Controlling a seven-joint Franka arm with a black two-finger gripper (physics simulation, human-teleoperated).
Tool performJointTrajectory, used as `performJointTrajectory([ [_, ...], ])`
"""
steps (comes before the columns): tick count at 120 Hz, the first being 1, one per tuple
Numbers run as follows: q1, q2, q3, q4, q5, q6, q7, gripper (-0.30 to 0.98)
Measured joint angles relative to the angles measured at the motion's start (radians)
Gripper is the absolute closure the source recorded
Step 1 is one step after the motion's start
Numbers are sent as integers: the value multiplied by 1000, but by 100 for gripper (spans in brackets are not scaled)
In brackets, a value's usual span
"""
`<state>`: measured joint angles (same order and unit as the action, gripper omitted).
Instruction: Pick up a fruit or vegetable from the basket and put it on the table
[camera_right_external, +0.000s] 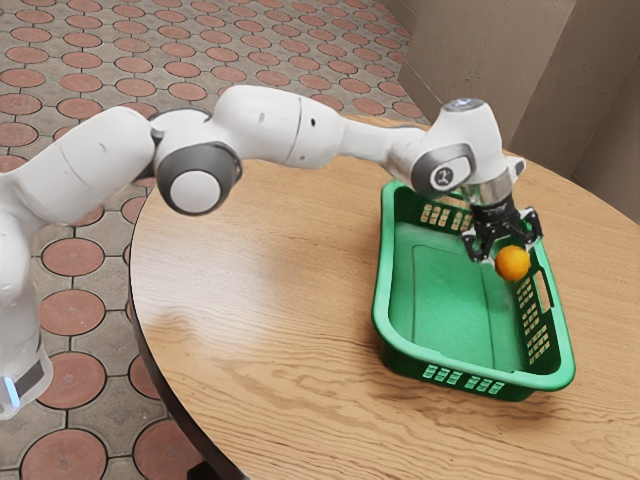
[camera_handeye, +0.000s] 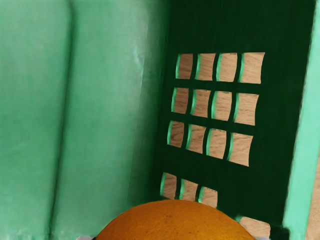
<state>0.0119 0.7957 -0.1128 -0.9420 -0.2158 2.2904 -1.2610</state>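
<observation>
Orange-coloured and round, the fruit (camera_right_external: 513, 263) lies between the fingers of the black gripper (camera_right_external: 511, 252), within the outline of the green basket (camera_right_external: 384, 290) and near its perforated side wall (camera_handeye: 275, 150). We read the fingers as clamped on it from two opposite sides; in the wrist view, pale tips border its flanks. Its underside appears raised from the basket floor (camera_right_external: 440, 290), though we cannot measure the clearance. We take the step in hand to be the lift, with transfer and release on the wooden table (camera_right_external: 230, 260) yet to be done.

Handling, as we judge it: the body is probably light to moderate in weight, firm, with a little give in the peel. Finely pitted skin should offer fair friction, but the curved surface leaves only small contact areas. We would keep hold at the widest girth, with the pads opposed across the centre; a grasp above that line could squeeze the fruit downward and out. Moderate force should suffice without bruising. We should raise it above the rim before moving sideways, then lower it to contact and release gently, since it may roll.
</observation>
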Motion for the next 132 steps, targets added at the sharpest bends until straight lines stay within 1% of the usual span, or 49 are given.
performJointTrajectory([
  [10, -37, -12, 0, 2, 22, 3, -5, 43],
  [32, -175, -46, -4, 3, 81, 16, -28, 43],
  [53, -320, -60, -5, 3, 113, 23, -59, 43],
  [70, -411, -58, -9, 9, 131, 27, -89, 43],
  [87, -472, -53, -12, 19, 137, 37, -115, 43],
  [108, -497, -54, -12, 20, 152, 49, -142, 43],
  [111, -497, -55, -12, 20, 153, 50, -146, 41],
  [115, -496, -57, -15, 19, 152, 52, -150, 32],
  [120, -494, -60, -19, 19, 152, 55, -153, 23],
  [132, -479, -67, 7, 16, 149, 62, -161, 12],
])
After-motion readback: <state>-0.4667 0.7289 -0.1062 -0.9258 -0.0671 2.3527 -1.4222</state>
